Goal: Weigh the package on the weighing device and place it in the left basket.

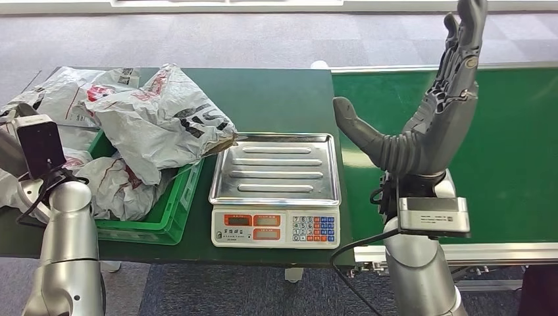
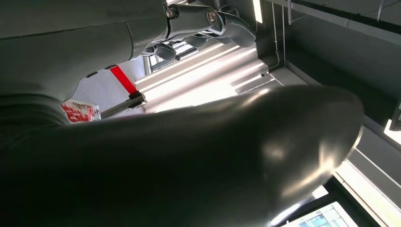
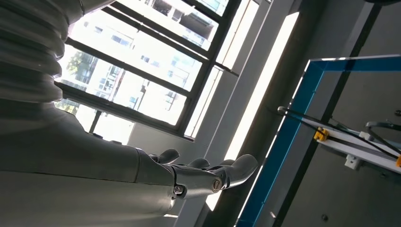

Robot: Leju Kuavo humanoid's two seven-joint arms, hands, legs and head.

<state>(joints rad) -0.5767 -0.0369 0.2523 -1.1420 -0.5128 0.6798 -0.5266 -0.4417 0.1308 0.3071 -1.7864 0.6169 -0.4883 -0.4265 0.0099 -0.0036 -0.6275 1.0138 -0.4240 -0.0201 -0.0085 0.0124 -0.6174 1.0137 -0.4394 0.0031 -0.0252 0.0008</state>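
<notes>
Overhead, I see my right hand (image 1: 431,125) raised above the green conveyor belt (image 1: 513,151), fingers (image 1: 464,46) extended upward, thumb splayed, grasping nothing. My left hand (image 2: 142,156) is poorly resolved in its wrist view; I cannot tell whether its fingers are released or clenched. Grey packages (image 1: 161,118) with red and black print lie heaped in and over the green basket (image 1: 168,214) at the tabletop's (image 1: 276,99) left. Just beside it stands the scale (image 1: 276,191), its steel tray bare.

Shiny ribbed metal scale tray (image 1: 275,166); crinkled glossy plastic packages (image 1: 158,118).
</notes>
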